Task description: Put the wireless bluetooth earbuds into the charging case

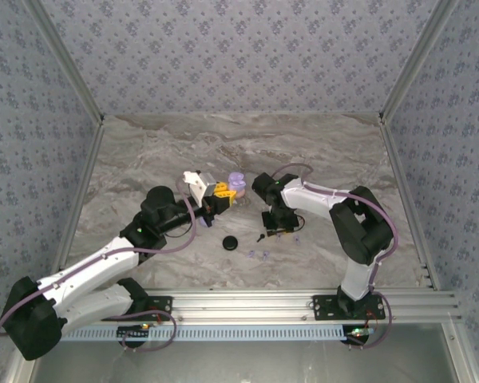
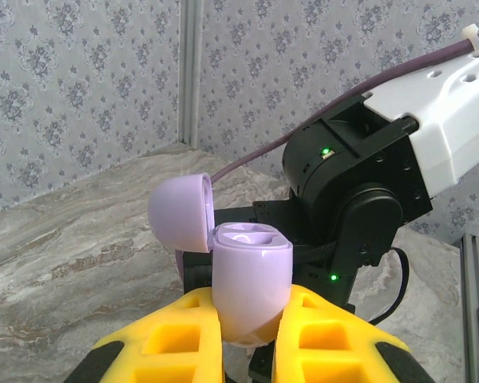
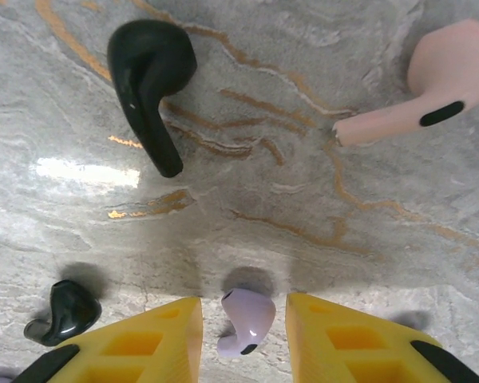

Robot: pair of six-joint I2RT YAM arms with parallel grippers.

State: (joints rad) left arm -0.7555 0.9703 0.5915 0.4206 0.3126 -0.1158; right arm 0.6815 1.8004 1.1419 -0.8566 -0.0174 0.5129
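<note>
Glossy stemmed lilac earbud (image 3: 246, 319), veined marbled tabletop (image 3: 319, 159)

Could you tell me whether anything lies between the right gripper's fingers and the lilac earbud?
Nothing visible does. The lilac earbud lies on the marble table between the open fingers of the right gripper, clear of both. The nearest black earbud sits apart, outside the fingers.
</note>
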